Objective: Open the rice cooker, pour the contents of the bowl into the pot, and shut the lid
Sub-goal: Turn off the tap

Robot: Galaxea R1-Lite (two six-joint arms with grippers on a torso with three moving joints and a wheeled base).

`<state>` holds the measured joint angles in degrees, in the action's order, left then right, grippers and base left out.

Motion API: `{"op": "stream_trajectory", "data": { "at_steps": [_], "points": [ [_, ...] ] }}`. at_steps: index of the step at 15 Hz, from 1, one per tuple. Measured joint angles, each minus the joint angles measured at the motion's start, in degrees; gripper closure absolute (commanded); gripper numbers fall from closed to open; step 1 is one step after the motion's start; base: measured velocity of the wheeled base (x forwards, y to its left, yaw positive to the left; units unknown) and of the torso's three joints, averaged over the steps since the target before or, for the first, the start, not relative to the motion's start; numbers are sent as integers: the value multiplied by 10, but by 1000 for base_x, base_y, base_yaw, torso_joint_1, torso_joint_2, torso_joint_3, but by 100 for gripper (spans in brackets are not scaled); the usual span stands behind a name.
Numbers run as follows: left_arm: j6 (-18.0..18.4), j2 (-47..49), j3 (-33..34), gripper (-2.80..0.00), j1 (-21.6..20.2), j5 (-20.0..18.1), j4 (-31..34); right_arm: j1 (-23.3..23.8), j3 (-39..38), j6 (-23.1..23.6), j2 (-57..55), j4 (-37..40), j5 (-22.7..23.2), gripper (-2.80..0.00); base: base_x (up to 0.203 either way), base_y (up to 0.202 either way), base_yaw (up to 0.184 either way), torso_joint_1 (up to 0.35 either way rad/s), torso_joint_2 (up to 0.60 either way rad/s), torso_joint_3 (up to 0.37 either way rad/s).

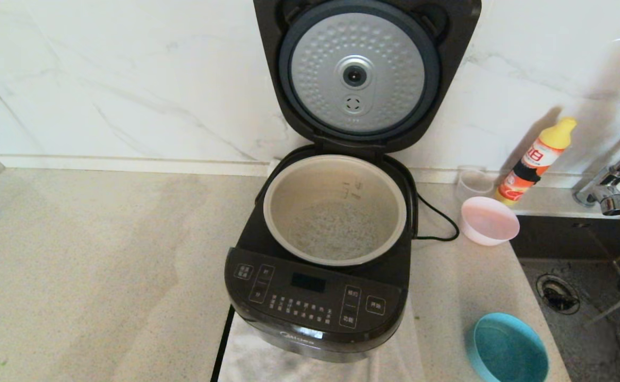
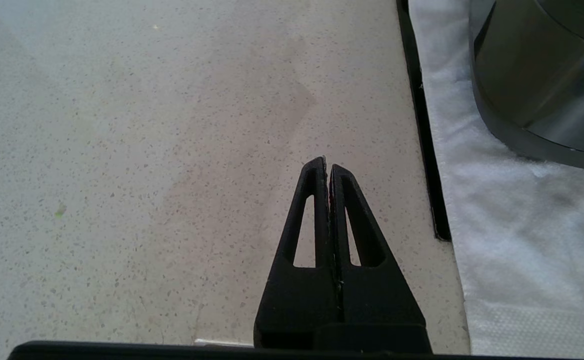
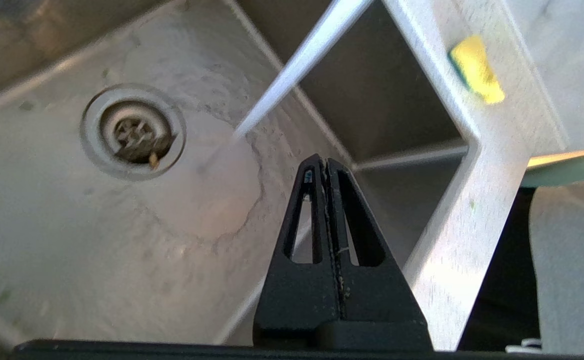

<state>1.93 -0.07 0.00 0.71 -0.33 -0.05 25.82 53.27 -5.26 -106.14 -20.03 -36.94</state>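
Head view: rice cooker (image 1: 320, 276) sits mid-desk (image 1: 103, 265) on a white cloth (image 1: 251, 355), lid (image 1: 366, 74) already swung fully up against the wall, dimpled disc facing you. Pot (image 1: 334, 209) is seated inside with white grains on its bottom, so I'd judge only the closing is left. Glossy hinged lid will be slick and stiff; push down from its top edge, don't pinch. Pink bowl (image 1: 489, 220) and teal bowl (image 1: 507, 350) stand to the cooker's right, both light and easy to knock.

Left wrist view: left claw (image 2: 327, 165) clenched, empty, above bare desk beside the cloth.

Right wrist view: right claw (image 3: 324, 165) clenched on nothing, over the sink (image 3: 97, 225), well apart from the lid.
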Motion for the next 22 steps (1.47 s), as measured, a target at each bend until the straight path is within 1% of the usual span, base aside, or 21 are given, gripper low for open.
{"op": "stream_trajectory", "data": {
  "at_steps": [7, 10, 13, 16, 19, 22],
  "points": [
    [0, 0, 0, 0, 0, 0, 0, 3, 151, 6, -106, 0, -41, 0, 0, 0, 0, 0, 0, 0],
    [0, 0, 0, 0, 0, 0, 0, 1, 208, 19, -140, -1, -56, 0, 0, 0, 0, 0, 0, 0],
    [0, 0, 0, 0, 0, 0, 0, -1, 253, 26, -165, -1, -60, 0, 0, 0, 0, 0, 0, 0],
    [0, 0, 0, 0, 0, 0, 0, -5, 282, 36, -186, -10, -61, 0, 0, 0, 0, 0, 0, 0],
    [0, 0, 0, 0, 0, 0, 0, -6, 297, 70, -204, -58, -61, 0, 0, 0, 0, 0, 0, 0],
    [0, 0, 0, 0, 0, 0, 0, -6, 305, 125, -220, -133, -61, 0, 0, 0, 0, 0, 0, 0]
  ]
}}
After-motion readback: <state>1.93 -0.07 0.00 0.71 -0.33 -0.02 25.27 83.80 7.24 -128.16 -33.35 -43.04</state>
